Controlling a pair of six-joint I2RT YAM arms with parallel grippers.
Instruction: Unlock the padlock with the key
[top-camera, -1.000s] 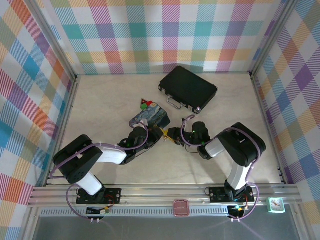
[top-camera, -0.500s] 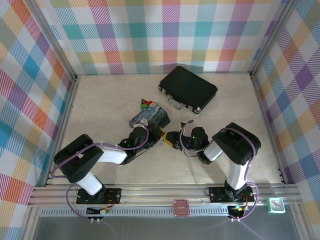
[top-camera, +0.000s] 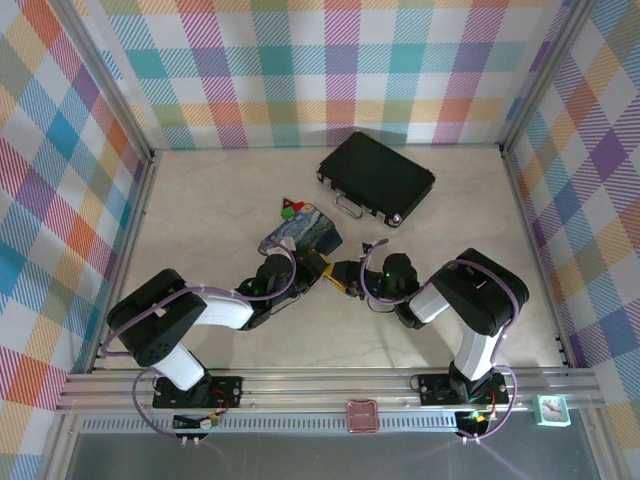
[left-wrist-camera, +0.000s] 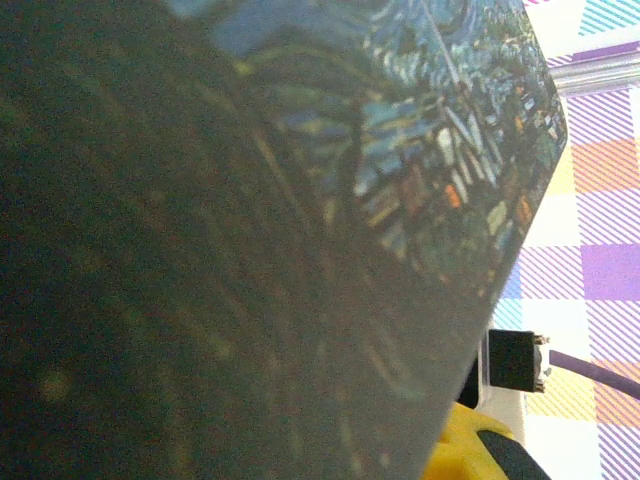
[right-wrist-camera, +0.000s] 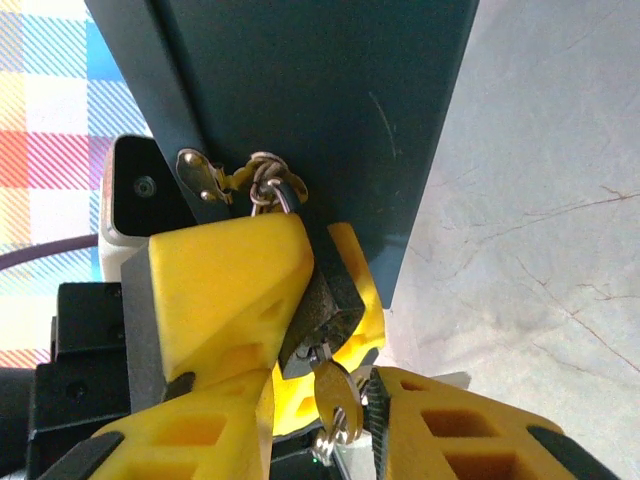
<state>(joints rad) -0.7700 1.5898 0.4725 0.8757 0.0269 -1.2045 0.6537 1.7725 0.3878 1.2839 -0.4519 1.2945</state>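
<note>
Padlock (right-wrist-camera: 318, 305) hangs by its shackle (right-wrist-camera: 285, 195) from the hasp (right-wrist-camera: 200, 175) on the blue tin (right-wrist-camera: 330, 90), mid-surface, between the two claws. My read of the step: key inserted, turn not made. No sign the shackle has popped.

Nearest: right claw (right-wrist-camera: 325, 415) is part open, with a finger on each side of the key (right-wrist-camera: 330, 388) at its bow and one finger touching the bow's edge. Reads as loose around the bow, not a pinch, though the other side is partly masked. Key ring (right-wrist-camera: 335, 440) sits at the bow end. The blade runs up into the padlock's bottom face.

Next out: left claw (top-camera: 314, 269) is clamped on the padlock body, yellow fingers (right-wrist-camera: 225, 290) on both sides, holding it by the tin's edge.

Next move calls for a pinch on the bow, then a right-wrist roll about the key's axis while the left claw holds the body rigid, otherwise the torque just swings the lock on the hasp. Tiny key, so any misalignment likely binds it or slips the pinch. After that, pull the body off the shackle.

Further back on the surface (top-camera: 200, 210): red-and-green block (top-camera: 290, 208) just beside the tin's far edge, black briefcase (top-camera: 377, 178) well apart, not involved.
</note>
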